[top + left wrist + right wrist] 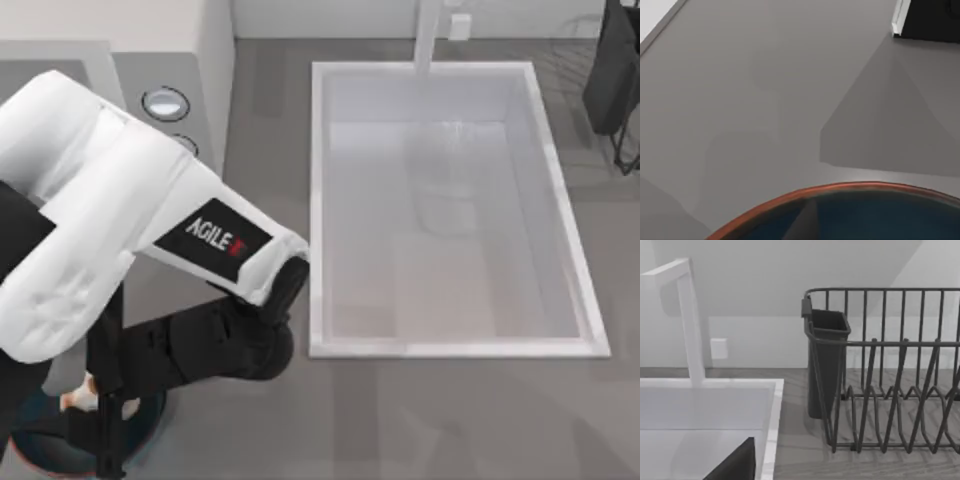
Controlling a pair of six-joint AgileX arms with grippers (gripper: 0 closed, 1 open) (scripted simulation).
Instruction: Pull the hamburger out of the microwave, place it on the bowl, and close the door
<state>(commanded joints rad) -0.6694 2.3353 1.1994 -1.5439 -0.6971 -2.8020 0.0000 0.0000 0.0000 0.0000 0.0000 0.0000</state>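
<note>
Below, round glossy teal bowl (850, 215), reddish-brown rim.

Left arm (110, 215): bulky white rounded shells, one bearing a black panel with white "AGILE" lettering and a red mark (215, 238). Beyond it, glossy black wrist housing (215, 345) and slim black fingers (107, 400). No cables or screws discernible.

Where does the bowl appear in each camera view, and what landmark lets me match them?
Top view: the bowl sits at the table's near left corner.
Left wrist view: its reddish rim arcs close beneath the camera.
Right wrist view: faces the sink and the dish rack instead.
Shared landmark: the grey table; the sink joins the top and right wrist views.
</note>
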